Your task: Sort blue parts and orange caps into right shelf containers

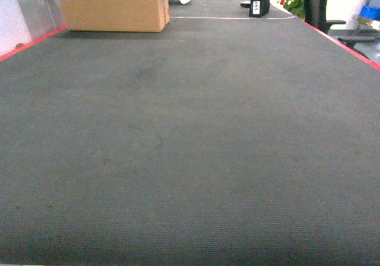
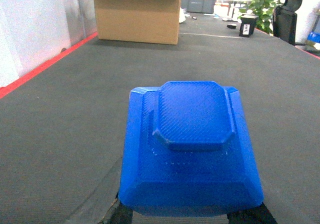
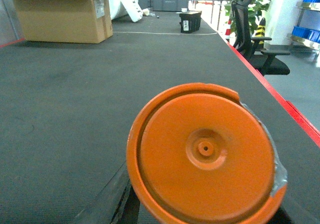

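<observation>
Grippers both seem pinched on cargo, left on a blue part [image 2: 190, 149], right on an orange cap [image 3: 205, 154], both short of the cardboard box [image 1: 113, 5]; crates visible at the right edge, but direction unclear

Head view dim and grainy; wrist views brighter, with overexposed daylight glare far beyond the table [image 1: 190, 147].
</observation>
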You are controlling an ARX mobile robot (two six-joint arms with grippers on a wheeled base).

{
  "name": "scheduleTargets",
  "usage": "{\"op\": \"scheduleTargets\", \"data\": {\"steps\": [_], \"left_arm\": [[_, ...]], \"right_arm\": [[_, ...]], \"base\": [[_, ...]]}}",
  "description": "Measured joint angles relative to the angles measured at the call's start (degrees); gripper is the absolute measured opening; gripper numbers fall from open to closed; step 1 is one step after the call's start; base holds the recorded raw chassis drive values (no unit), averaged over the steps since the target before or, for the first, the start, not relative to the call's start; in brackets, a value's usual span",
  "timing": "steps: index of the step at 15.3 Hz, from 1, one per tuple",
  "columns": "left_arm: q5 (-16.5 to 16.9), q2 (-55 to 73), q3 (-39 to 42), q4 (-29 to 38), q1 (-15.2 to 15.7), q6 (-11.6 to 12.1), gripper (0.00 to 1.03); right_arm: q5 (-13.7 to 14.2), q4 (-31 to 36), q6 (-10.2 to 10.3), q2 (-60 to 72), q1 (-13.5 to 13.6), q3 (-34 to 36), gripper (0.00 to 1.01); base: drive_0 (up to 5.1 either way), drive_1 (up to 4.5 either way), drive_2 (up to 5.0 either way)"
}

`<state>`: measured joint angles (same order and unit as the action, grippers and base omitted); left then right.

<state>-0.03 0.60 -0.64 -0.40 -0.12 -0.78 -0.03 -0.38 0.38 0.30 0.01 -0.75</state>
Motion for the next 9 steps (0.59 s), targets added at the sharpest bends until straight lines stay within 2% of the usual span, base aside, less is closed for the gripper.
{"op": "scheduleTargets", "data": {"steps": [2, 9], "left_arm": [[-0.11, 0.00, 0.00, -0.02, 0.11, 0.00, 0.41], [-0.02, 0.00, 0.00, -0.02, 0.11, 0.00, 0.41]], "right_arm": [[-0.02, 0.02, 0.00, 0.00, -0.02, 0.00, 0.45], [0.00, 0.02, 0.00, 0.00, -0.02, 0.00, 0.45]], "base": [[0.0, 0.00, 0.0], [-1.9, -1.89, -1.9]]}}
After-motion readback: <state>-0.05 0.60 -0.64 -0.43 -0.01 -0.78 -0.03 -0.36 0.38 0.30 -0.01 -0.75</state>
